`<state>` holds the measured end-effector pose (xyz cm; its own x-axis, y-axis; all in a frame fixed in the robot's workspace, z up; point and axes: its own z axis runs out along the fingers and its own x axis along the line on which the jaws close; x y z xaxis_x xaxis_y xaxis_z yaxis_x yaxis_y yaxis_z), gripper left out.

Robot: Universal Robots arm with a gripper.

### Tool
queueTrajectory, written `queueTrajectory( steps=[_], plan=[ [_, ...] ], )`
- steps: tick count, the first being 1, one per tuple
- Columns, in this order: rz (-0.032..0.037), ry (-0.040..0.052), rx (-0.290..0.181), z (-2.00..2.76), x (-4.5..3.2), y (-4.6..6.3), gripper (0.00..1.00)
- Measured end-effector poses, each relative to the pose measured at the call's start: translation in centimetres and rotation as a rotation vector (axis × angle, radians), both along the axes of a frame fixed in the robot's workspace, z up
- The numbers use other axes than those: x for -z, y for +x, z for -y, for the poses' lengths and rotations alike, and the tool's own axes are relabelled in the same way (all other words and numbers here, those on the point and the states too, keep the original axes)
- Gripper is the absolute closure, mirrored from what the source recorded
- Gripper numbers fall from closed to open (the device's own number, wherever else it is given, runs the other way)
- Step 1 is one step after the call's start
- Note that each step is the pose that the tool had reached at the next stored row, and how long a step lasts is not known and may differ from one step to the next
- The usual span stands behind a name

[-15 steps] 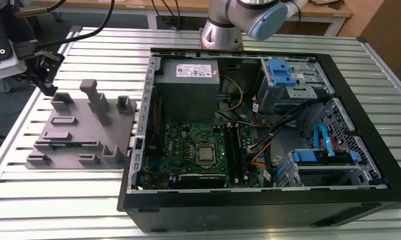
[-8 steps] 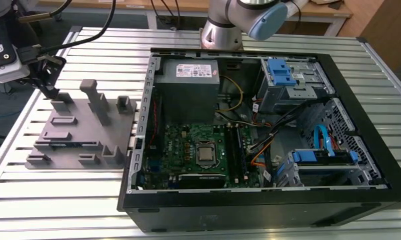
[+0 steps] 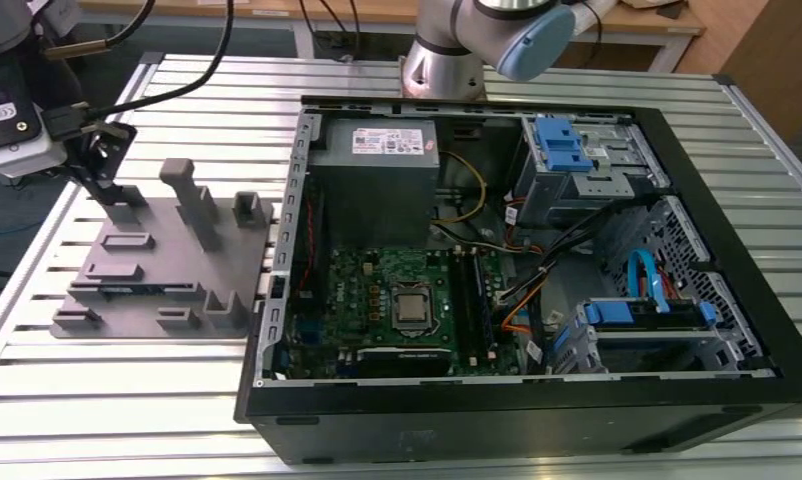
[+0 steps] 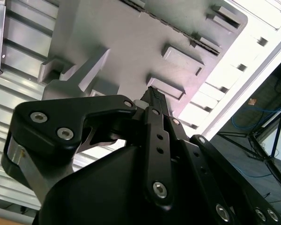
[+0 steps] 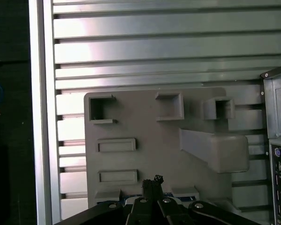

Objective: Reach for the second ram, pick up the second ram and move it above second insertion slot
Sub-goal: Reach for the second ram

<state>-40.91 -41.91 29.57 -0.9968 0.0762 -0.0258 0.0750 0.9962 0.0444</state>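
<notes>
Green and thin, the second ram [image 3: 124, 291] sits in a long slot of the grey fixture [image 3: 161, 262] on the counter. My jaws are together and empty, poised above the fixture, apart from the ram. It looks light, stiff and fragile: I'd pinch its flat faces gently at mid-length.
</notes>
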Motion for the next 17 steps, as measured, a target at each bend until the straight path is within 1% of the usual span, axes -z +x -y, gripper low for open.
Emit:
queueTrajectory(
  steps=[5, 7, 9, 12, 14, 17],
  plan=[
    [0.0001, 0.0001, 0.000, 0.17, 0.84, -0.1, 0.89],
    [-0.0002, -0.0003, 0.000, 0.33, 1.15, -0.2, 0.89],
    [0.0000, -0.0005, 0.000, 0.62, 1.45, -0.2, 0.89],
    [-0.0001, -0.0006, 0.000, 1.34, 1.97, -0.2, 0.89],
    [0.0000, -0.0009, 0.000, 1.73, 2.27, -0.2, 0.89],
    [-0.0004, -0.0041, -0.002, 1.93, 2.61, 0.1, 0.89]
  ],
)
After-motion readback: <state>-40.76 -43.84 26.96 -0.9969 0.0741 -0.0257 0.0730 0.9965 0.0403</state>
